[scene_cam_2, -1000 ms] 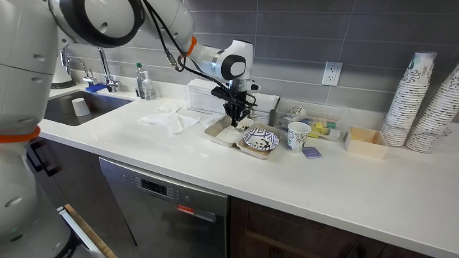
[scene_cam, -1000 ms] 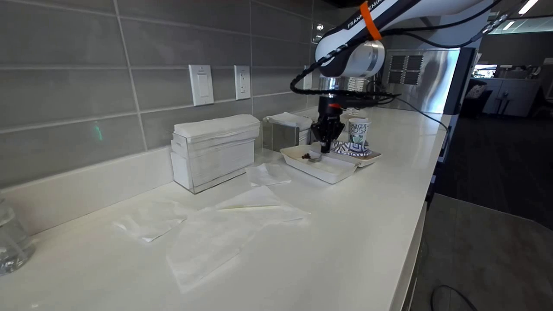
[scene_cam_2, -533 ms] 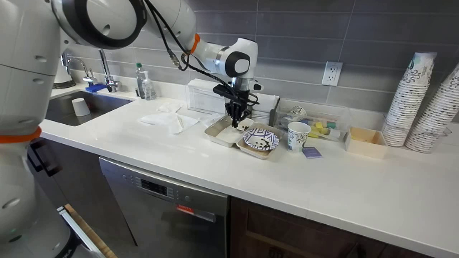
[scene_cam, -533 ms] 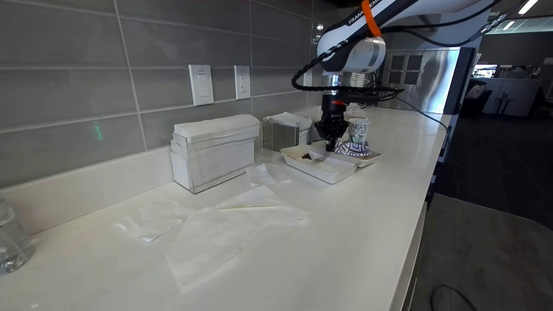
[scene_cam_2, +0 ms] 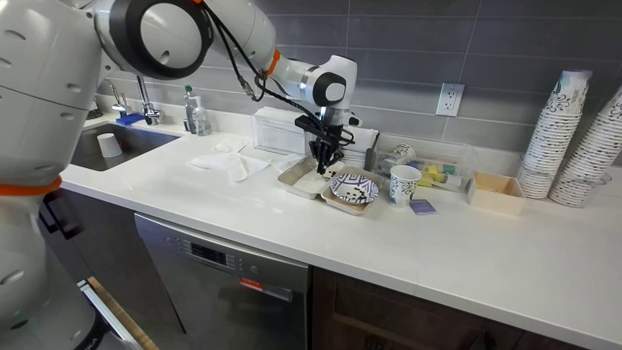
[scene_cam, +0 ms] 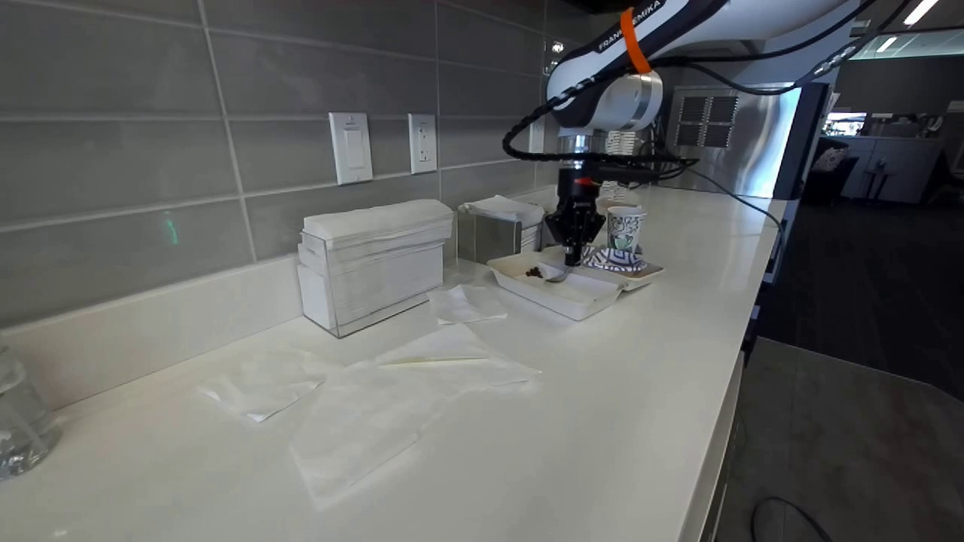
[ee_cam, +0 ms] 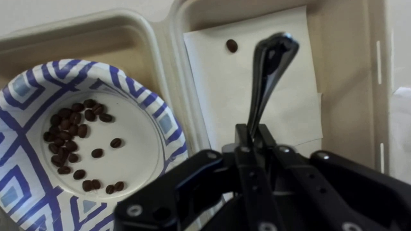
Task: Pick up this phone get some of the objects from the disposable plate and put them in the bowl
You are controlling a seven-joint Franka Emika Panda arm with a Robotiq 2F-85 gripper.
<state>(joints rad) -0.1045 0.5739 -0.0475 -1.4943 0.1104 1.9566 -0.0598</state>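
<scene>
In the wrist view the tool (ee_cam: 253, 132) hides the head of the spoon (ee_cam: 259, 78); the left and bottom edges crop the bowl (ee_cam: 135, 138). In both exterior views the beans (scene_cam: 534, 272) are too small to count. 1 cup stack (scene_cam_2: 589, 158) runs past an exterior view's right edge.

This place is a kitchen: there is a counter (scene_cam_2: 437, 262) under the gripper (ee_cam: 253, 132), a dishwasher (scene_cam_2: 226, 299) lower, napkins (scene_cam_2: 362, 140) near the gripper, and, well apart from it, a sink (scene_cam_2: 141, 143) with a tap (scene_cam_2: 151, 114).
</scene>
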